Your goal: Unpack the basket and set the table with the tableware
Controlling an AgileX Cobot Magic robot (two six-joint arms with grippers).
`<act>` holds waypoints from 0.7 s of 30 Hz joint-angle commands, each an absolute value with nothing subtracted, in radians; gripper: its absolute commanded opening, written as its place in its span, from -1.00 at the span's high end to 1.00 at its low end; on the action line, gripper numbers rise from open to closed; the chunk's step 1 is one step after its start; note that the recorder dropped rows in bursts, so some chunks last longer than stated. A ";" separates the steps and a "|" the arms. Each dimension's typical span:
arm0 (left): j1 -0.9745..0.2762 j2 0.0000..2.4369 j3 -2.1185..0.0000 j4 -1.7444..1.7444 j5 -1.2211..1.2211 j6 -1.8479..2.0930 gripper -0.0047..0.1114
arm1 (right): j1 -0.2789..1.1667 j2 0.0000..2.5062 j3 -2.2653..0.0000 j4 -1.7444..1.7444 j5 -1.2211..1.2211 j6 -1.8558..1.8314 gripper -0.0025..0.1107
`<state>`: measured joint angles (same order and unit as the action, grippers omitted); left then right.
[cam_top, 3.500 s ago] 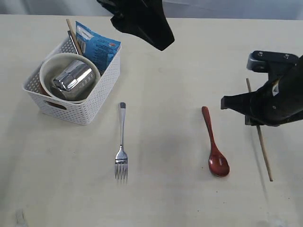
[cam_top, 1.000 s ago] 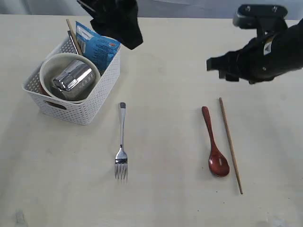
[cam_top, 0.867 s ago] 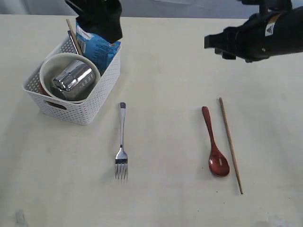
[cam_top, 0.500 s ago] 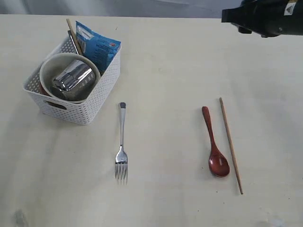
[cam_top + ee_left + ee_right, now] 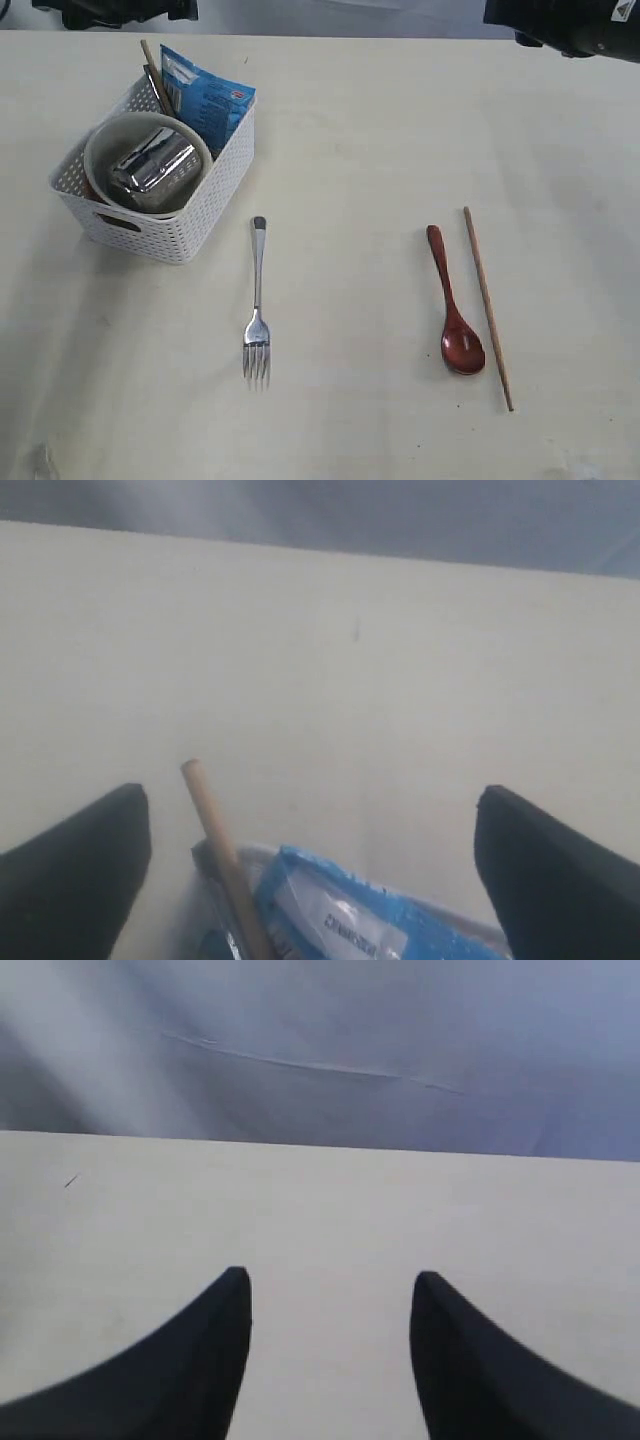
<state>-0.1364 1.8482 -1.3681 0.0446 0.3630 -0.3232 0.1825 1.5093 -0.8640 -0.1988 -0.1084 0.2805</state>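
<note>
Our left hand and right hand both stand open, holding nothing. In the white perforated plastic basket on the cream bench, the thin wooden chopstick stands just beside the blue snack packet; we judge pinching there could snag both.

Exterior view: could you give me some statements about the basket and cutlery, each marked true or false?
The shiny steel cup lies inside the cream round bowl in the white perforated plastic basket. True.
The steel fork has its tines pointing toward the basket. False: its handle end is nearer the basket.
The dark red spoon and a wooden chopstick lie side by side on the pale cream table. True.
The blue snack packet lies beside the fork. False: it stands in the basket.
The black left tool is shut on the spoon. False: it is open, holding nothing.
</note>
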 commanded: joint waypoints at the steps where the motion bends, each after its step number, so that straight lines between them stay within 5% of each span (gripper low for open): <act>1: -0.101 1.888 -1.363 0.056 0.262 -0.385 -0.24 | 0.176 1.513 -0.872 -0.207 -0.129 0.263 0.11; 4: -0.073 1.902 -1.363 0.068 0.244 -0.387 -0.11 | 0.176 1.513 -0.872 -0.207 -0.133 0.263 0.11; 21: -0.048 1.996 -1.363 0.068 0.211 -0.391 -0.10 | 0.176 1.513 -0.872 -0.207 -0.160 0.263 0.11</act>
<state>-0.0464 1.9967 -1.3681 0.0638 0.2239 -0.3880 0.1825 1.5122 -0.8640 -0.1988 -0.1462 0.2701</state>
